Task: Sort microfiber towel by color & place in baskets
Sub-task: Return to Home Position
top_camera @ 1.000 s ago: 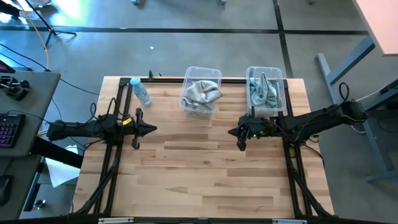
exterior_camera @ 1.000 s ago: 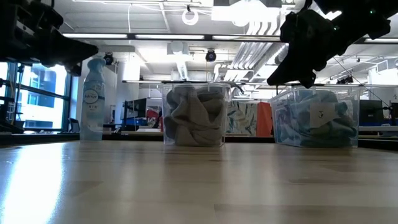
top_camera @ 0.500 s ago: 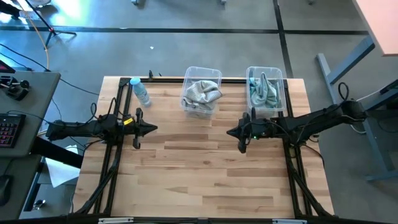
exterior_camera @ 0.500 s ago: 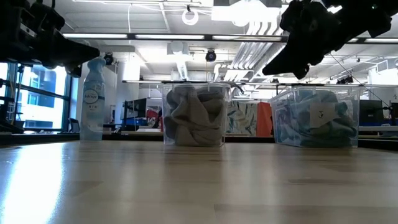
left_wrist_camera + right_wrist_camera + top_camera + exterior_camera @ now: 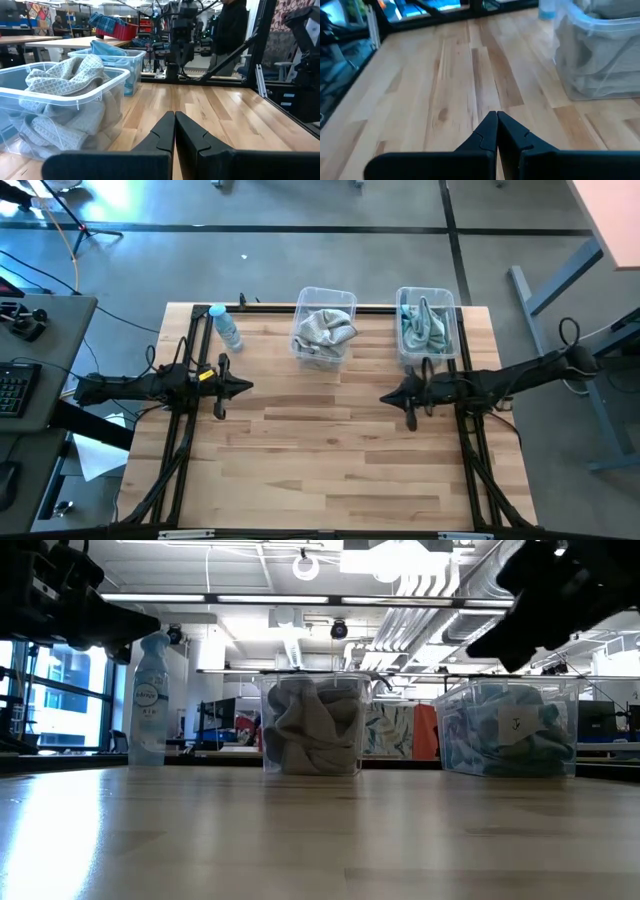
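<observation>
Bench (image 5: 330,460) with 2 clear baskets at its far edge: pale grey microfiber towels (image 5: 323,330) heaped in the left basket (image 5: 327,290), blue-teal microfiber towels (image 5: 425,325) heaped in the right basket (image 5: 428,289), and a spray bottle (image 5: 226,328) standing near the far left corner. Left pincer (image 5: 247,387) clenched on nothing, held above the left side of the bench, pointing toward the middle, well apart from both baskets. Right pincer (image 5: 385,397) likewise clenched on nothing, above the right side, near the front of the right basket, facing the left pincer.
</observation>
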